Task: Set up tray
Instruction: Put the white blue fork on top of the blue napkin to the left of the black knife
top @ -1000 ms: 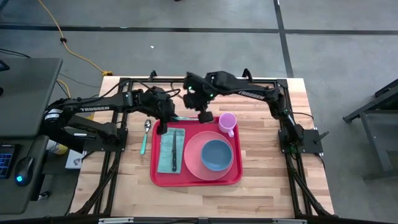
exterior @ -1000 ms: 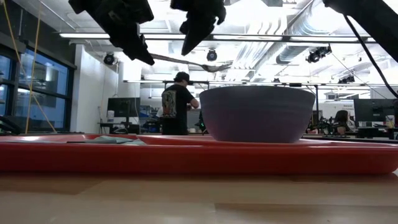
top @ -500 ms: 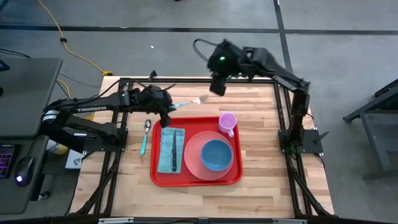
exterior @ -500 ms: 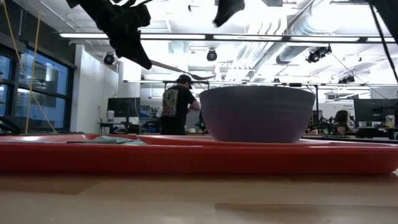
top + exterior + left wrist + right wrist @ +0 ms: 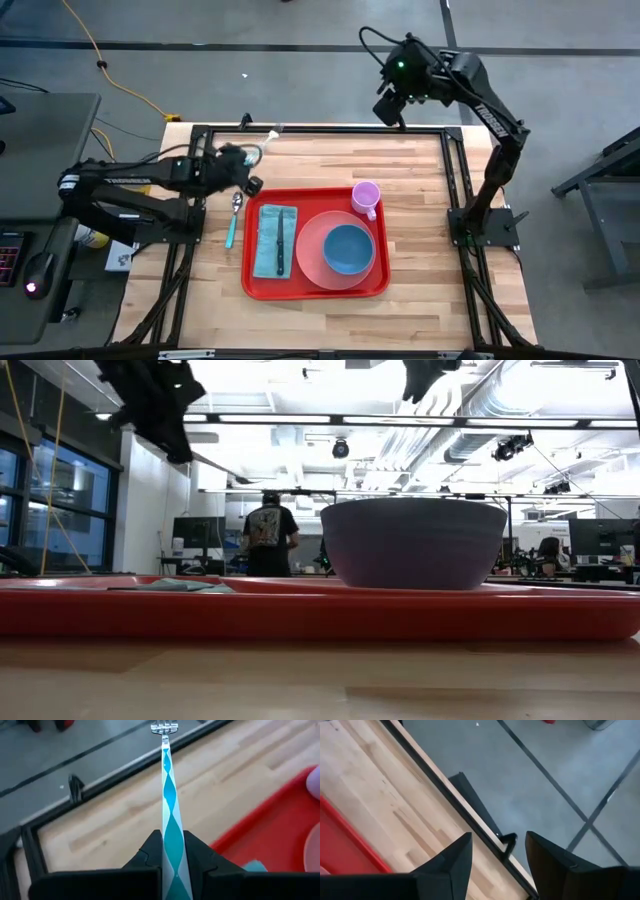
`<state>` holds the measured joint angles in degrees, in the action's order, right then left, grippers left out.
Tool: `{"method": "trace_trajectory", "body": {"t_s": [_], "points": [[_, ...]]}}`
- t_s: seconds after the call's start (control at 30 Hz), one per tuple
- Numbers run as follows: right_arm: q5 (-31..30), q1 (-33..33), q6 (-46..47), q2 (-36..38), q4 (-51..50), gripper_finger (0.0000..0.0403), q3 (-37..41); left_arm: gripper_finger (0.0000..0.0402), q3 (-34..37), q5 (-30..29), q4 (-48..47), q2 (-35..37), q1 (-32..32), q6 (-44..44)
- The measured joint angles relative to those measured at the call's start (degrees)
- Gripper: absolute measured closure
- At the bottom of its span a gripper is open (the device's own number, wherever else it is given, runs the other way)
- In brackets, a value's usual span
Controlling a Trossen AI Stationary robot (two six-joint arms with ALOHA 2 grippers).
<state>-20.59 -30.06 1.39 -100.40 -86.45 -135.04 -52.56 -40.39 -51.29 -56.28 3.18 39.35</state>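
The large bright red rectangular plastic tray (image 5: 315, 290) lies flat on the light wooden tabletop (image 5: 420, 180), near its middle. On it rest a folded pale teal cloth napkin (image 5: 266, 242) with a dark knife (image 5: 281, 240) laid along it, a round salmon-pink plate (image 5: 312, 258) carrying a blue-grey bowl (image 5: 348, 248), and a small pink mug (image 5: 366, 197) at the far right corner. A metal spoon with a teal handle (image 5: 234, 216) lies on the wood just left of the tray. The left gripper (image 5: 246, 166) sits above the tabletop beyond the tray's far left corner, its fingers (image 5: 199, 854) clamped on a metal fork with a teal spiral handle (image 5: 167, 795). The right gripper (image 5: 388, 108) hangs high over the table's far edge, fingers (image 5: 452, 857) apart and holding nothing
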Motion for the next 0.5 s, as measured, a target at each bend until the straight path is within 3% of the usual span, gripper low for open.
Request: {"method": "trace_trajectory", "body": {"t_s": [0.23, 0.5], "points": [[0.2, -2.7, -2.9, 0.1, 0.0, 0.0242, 0.0, 0.0336, 0.0, -2.1, -11.2, -1.5, -11.3, 20.9], [0.2, -6.6, -6.1, 0.1, 1.5, 0.0245, 0.0, 0.0336, 0.0, 1.3, -13.2, -5.9, -22.3, 38.5]]}}
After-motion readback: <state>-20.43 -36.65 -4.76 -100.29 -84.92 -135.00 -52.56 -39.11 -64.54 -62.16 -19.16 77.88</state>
